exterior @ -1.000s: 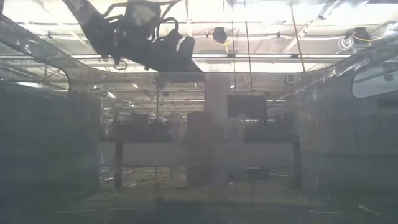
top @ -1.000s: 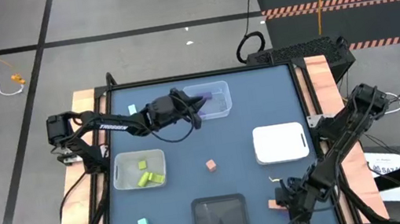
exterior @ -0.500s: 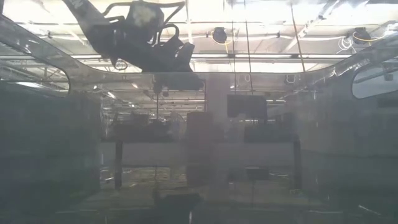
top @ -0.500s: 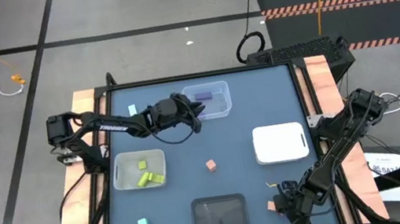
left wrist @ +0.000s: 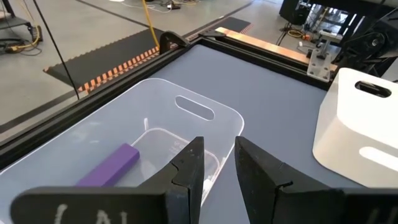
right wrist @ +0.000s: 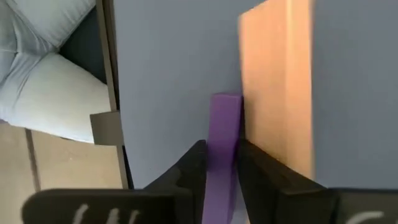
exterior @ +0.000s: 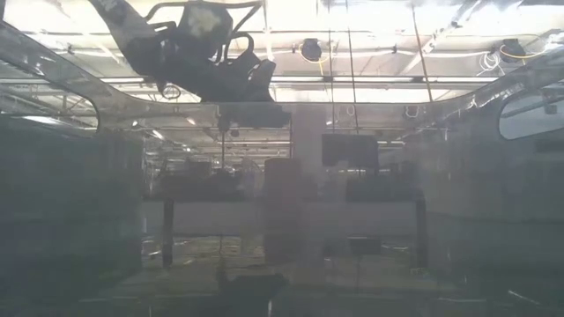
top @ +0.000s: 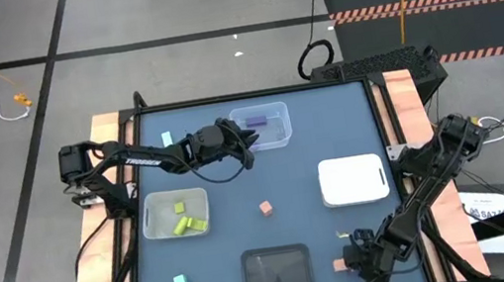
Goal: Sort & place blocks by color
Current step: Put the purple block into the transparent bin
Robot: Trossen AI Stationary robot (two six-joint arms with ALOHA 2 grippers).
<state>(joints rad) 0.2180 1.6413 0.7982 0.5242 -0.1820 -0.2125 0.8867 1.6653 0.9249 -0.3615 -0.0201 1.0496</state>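
right gripper [right wrist: 221, 165]: clamped on purple block [right wrist: 222, 134], orange block [right wrist: 277, 93] touching beside it
left gripper [left wrist: 217, 165]: nearly together, empty, over clear tray [left wrist: 93, 140]
purple bar [left wrist: 109, 167]: in that tray, just ahead

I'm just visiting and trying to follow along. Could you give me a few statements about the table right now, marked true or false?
1. The right gripper is closed on a purple block. True.
2. The clear tray holds a purple bar. True.
3. The white tray holds yellow-green blocks. False: they lie in the translucent tray.
4. The left gripper holds the purple bar. False: it holds nothing.
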